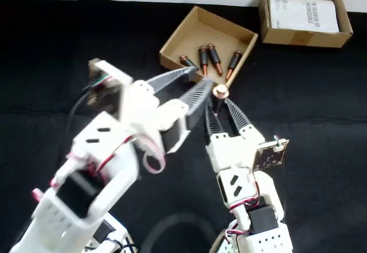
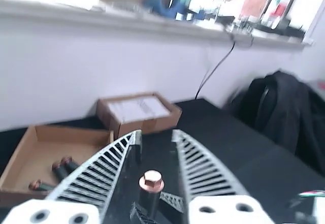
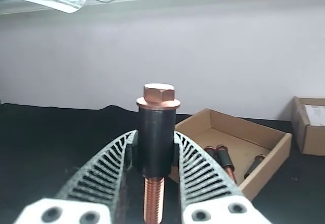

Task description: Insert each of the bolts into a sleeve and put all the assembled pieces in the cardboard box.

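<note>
Right wrist view: right gripper [image 3: 155, 136] clamped on the upright sleeve [image 3: 157, 132], bolt [image 3: 159, 95] seated, near the cardboard box [image 3: 266, 160] (left gripper [image 2: 155, 132] gapes open beside it), so I'd carry it over the rim before releasing

The high camera looks down on the desk [image 1: 51, 52], each wrist camera sits close behind the left pincer [image 2: 155, 133] or right pincer [image 3: 155, 135] facing the wall [image 3: 244, 56], and all three see the cardboard box [image 1: 178, 35].
</note>
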